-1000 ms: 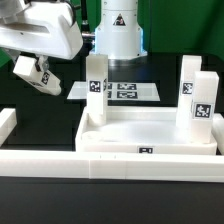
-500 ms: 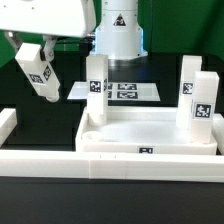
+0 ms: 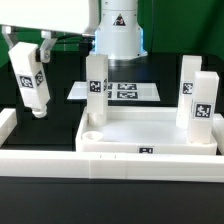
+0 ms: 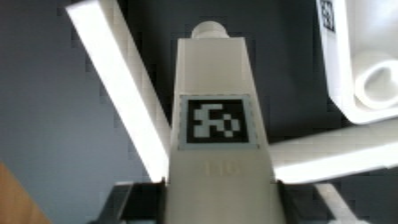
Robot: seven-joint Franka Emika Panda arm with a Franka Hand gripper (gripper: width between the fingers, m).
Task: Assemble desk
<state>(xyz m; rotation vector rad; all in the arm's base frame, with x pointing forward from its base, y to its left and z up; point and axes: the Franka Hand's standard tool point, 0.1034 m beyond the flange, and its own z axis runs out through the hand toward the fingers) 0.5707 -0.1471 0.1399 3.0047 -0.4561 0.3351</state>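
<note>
Since the earlier frame, the white square-section plastic leg (image 3: 30, 80) has turned from tilted to almost upright, and the two-finger gripper (image 4: 208, 190) is closed on its top end. It hangs off the exterior view's left of the white rimmed rectangular tabletop (image 3: 150, 135), near the free round corner socket (image 3: 92, 131). The leg seems light, stiff and a little slippery, so holding near the end is good. Three legs already stand in the tabletop; the low white barrier wall (image 3: 60, 161) lies just beside it.
</note>
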